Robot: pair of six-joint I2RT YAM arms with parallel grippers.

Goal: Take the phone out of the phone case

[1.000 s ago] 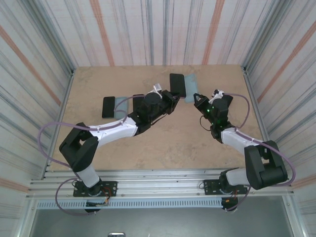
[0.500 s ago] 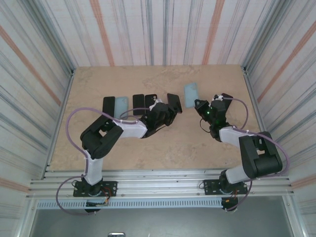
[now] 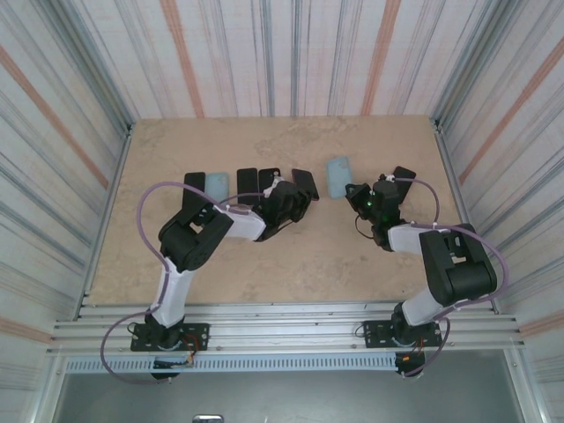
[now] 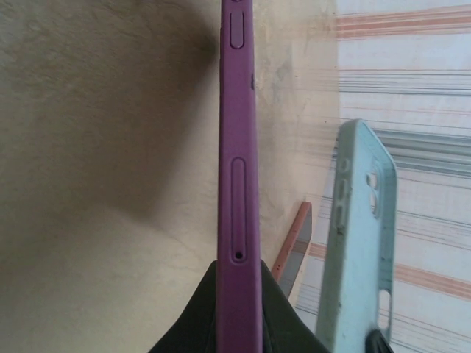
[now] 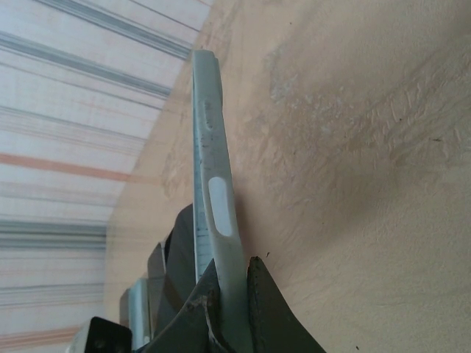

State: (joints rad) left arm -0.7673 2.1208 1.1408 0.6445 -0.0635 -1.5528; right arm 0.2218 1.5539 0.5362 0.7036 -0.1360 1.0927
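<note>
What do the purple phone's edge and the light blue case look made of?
Purple phone: likely matte metal; crisp button and SIM-tray seams. Light blue case: probably matte silicone or plastic; rounded moulded edges, no glare.

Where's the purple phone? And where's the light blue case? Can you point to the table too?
purple phone (image 4: pixel 239 184), left wrist view, on its narrow side edge.
light blue case (image 5: pixel 208 140), right wrist view, on its thin edge.
table (image 3: pixel 291 256), top external view, on a bare tan patch near the arms.
</note>
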